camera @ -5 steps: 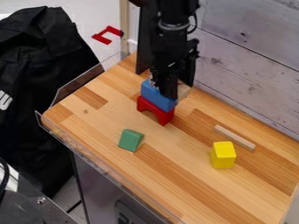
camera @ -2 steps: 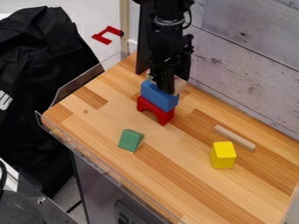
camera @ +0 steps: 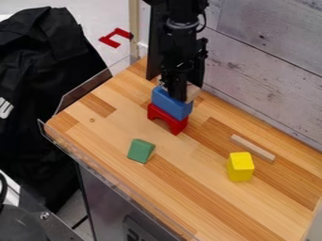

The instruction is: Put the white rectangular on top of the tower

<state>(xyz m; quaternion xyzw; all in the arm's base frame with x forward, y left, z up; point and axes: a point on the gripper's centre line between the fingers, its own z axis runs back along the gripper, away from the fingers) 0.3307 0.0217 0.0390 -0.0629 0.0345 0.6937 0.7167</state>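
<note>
1. A black gripper (camera: 181, 96) hangs directly above a blue block (camera: 168, 103), its fingers closed to the width of a pale wooden block (camera: 193, 93) pinched between them.
2. The pale wooden block sits at the top of the blue block, one end showing to the right of the near finger; whether the two blocks touch cannot be told.
3. Below the blue block, and supporting it, stands a red arch (camera: 167, 118) on a wooden table (camera: 182, 179).
4. The near finger crosses in front of the pale wooden block and covers its middle; the far finger is mostly hidden, as is much of the blue block's top.
5. Nearer the camera than the blue block lies a green block (camera: 140, 150); to the blue block's lower right, a yellow block (camera: 240, 166) stands near a thin wooden stick (camera: 253, 147).
</note>
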